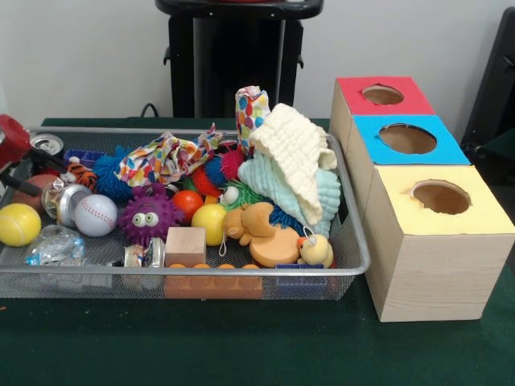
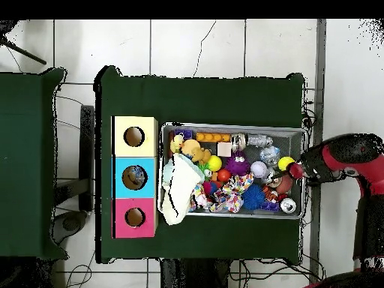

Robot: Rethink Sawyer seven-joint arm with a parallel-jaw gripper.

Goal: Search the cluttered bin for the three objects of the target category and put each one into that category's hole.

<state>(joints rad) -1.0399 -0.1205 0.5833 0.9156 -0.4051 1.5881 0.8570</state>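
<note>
Overhead view: arm (image 2: 341,161) over bin (image 2: 234,127) end on tabletop (image 2: 225,94), jaws open; risk: descending blind w/ dense clutter may snag cloth (image 2: 176,191), drag neighbours out.

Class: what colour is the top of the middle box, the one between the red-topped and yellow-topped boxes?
Blue, on the middle box, clearest in the front view.

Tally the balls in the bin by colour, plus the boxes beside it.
Yellow balls: 2
Orange ball: 1
White baseball: 1
Purple spiky ball with eyes: 1
Boxes with a hole: 3, red top, blue top, yellow top
Total: more than 8, as other balls, such as blue spiky ones, also show in the bin.
</note>
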